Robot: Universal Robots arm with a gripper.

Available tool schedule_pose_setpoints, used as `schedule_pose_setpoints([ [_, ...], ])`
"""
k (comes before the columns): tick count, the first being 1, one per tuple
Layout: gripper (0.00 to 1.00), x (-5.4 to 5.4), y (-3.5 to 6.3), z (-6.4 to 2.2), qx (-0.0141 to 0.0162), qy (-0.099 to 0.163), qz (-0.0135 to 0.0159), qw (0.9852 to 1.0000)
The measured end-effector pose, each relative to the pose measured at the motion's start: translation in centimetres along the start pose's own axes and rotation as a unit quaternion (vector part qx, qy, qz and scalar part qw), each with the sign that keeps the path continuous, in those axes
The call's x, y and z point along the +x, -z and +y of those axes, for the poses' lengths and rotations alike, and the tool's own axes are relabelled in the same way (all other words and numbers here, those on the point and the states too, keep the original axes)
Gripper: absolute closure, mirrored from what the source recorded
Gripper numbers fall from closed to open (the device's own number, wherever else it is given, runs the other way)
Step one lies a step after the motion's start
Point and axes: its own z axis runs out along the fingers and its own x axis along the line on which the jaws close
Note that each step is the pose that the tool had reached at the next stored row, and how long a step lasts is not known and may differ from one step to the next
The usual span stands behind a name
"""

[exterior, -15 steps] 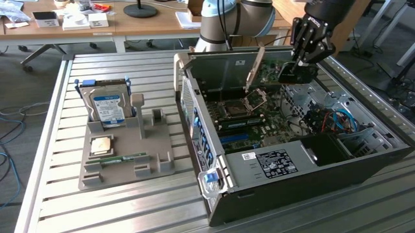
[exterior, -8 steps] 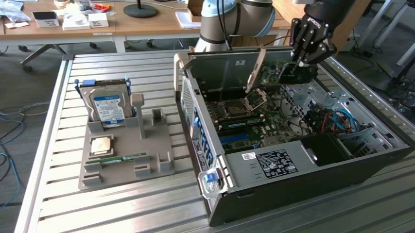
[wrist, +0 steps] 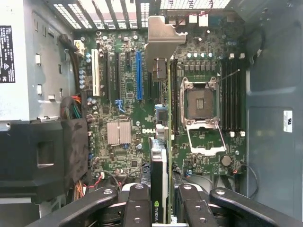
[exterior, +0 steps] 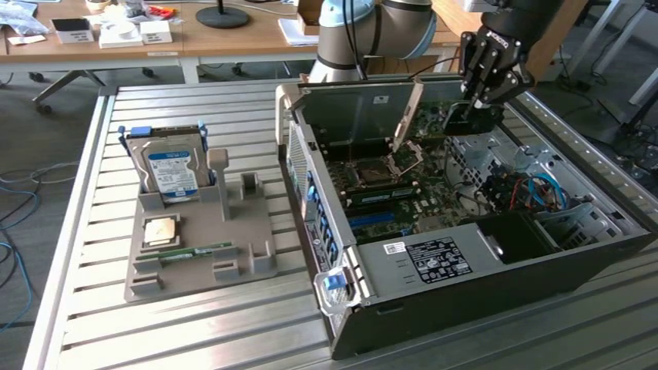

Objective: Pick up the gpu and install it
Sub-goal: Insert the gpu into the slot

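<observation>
Holding the gpu [wrist: 160, 170] edge-on in the end effector [wrist: 163, 208] above the motherboard [wrist: 128, 109], bracket [wrist: 161, 40] facing the vented case wall [wrist: 118, 9], likely for slot alignment.

White letters spell DELL on the green motherboard [wrist: 123, 94], across the gpu [wrist: 158, 175] from the CPU socket [wrist: 201, 101]. The gpu's black edge, just beside that socket, carries the green NVIDIA eye mark and name. Farther from the socket, a black label [wrist: 5, 54] on the silver metal box [wrist: 28, 85] and a white sticker [wrist: 287, 121] on the case wall [wrist: 272, 71] bear print too small for me to read. The same goes for the blue-white label on the hard drive [exterior: 169, 169], well apart from the socket.
</observation>
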Motion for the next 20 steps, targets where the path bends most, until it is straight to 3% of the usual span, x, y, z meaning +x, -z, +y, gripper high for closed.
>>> schedule_pose_setpoints([
  [3, 0.73, 0.0, -0.07, 0.0, 0.0002, 0.0, -0.0004, 1.0],
  [6, 0.73, 0.0, -0.4, 0.06, 0.0026, 0.0, -0.0016, 1.0],
  [14, 0.73, 0.0, -1.29, 0.52, 0.014, 0.0, -0.0031, 0.9999],
  [20, 0.73, 0.1, -1.68, 1.03, 0.0156, 0.0, -0.0032, 0.9999],
])
